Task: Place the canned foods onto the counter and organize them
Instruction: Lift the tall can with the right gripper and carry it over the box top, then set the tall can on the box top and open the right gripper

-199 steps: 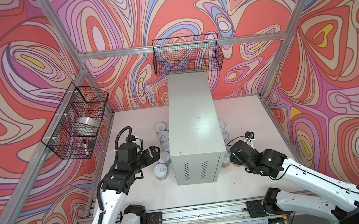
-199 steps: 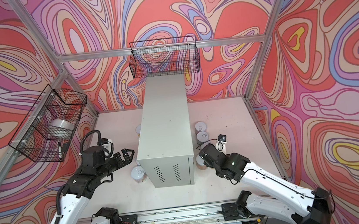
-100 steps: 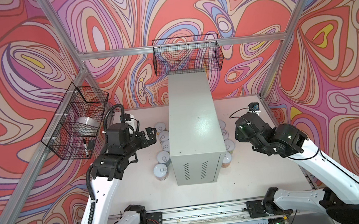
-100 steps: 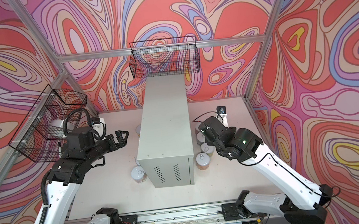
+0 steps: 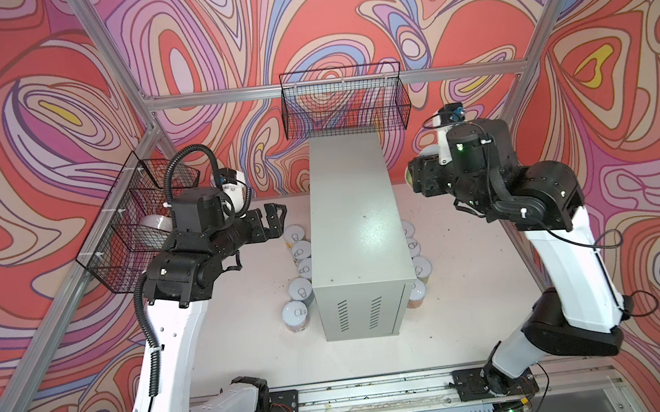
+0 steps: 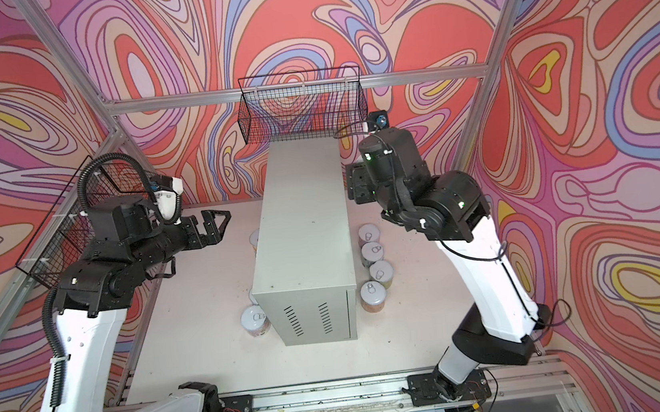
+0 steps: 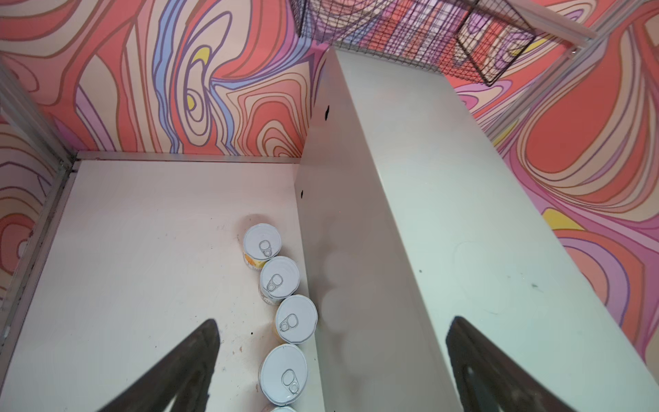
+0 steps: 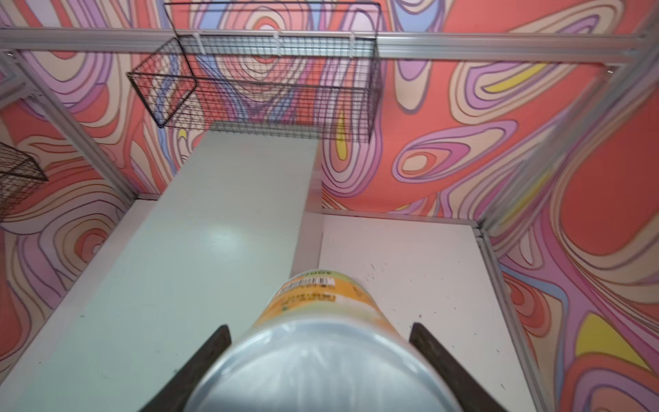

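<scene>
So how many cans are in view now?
10 cans: five on the tabletop left of the counter, four on its right, one can in the right end effector. More could hide behind the counter.

Bright, even light; soft glare on the counter [image 5: 367, 228]; blurry can [image 8: 313, 342] in right wrist view.

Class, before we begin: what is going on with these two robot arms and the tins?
The right gripper holds a yellow-labelled can aloft beside the grey counter. The left gripper hangs open and empty above the left row of cans. The counter's top is bare; the other cans stand on the table along both its sides.
</scene>
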Robot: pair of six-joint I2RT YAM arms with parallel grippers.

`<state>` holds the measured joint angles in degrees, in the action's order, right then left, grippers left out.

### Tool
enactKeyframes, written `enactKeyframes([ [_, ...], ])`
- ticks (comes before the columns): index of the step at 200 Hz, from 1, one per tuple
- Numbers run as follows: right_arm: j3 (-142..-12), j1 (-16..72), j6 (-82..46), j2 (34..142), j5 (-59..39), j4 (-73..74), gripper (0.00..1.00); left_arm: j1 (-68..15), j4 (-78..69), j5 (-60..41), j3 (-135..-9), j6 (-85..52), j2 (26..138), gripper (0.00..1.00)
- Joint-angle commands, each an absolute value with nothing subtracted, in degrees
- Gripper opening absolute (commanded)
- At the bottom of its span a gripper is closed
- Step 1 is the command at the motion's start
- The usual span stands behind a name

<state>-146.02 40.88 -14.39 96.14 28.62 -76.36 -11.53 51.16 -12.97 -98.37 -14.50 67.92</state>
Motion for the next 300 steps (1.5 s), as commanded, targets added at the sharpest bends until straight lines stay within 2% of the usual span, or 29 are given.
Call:
enactKeyframes([
  [1, -154.12, 40.69, -9.99, 102.41, 20.03, -77.44, 0.0, -11.23, 56.42, -17.93, -102.72, -11.5, 69.92, 0.99],
  [54, -154.42, 40.61, -10.63, 107.16, 13.98, -71.22, 0.0, -14.86, 56.96, -18.05, -106.83, -11.25, 72.88, 0.98],
  [140, -153.19, 40.08, -11.67, 109.94, 13.76, -71.33, 0.0, -17.26, 54.07, -16.05, -103.62, -11.61, 74.2, 0.98],
  [157, -153.29, 39.99, -11.68, 110.35, 13.62, -71.14, 0.13, -17.31, 53.81, -15.6, -103.15, -11.47, 74.27, 0.99],
  [165, -153.19, 39.99, -11.73, 110.56, 13.38, -71.02, 0.23, -17.31, 53.79, -15.54, -103.05, -11.47, 74.36, 0.99],
  [185, -153.16, 39.99, -11.91, 111.14, 12.69, -70.94, 0.36, -17.28, 53.48, -15.72, -102.64, -11.45, 74.45, 0.99],
  [241, -152.5, 39.91, -11.48, 111.27, 13.32, -68.58, 0.57, -17.3, 52.19, -16.19, -101.82, -11.86, 74.84, 1.0],
  [250, -152.49, 39.9, -11.36, 111.36, 13.26, -68.48, 0.63, -17.23, 52.2, -16.34, -101.78, -11.87, 75.05, 1.0],
  [266, -152.3, 39.81, -11.16, 111.66, 12.8, -68.14, 0.66, -17.31, 51.81, -16.52, -101.52, -12.04, 75.06, 1.0],
  [277, -151.8, 39.82, -11.16, 111.56, 12.65, -67.6, 0.73, -17.23, 51.64, -16.59, -101.52, -12.13, 75.17, 1.0],
  [300, -151.01, 39.73, -11.07, 111.2, 12.33, -65.58, 0.77, -17.27, 51.42, -16.63, -101.65, -12.22, 75.39, 1.0],
])
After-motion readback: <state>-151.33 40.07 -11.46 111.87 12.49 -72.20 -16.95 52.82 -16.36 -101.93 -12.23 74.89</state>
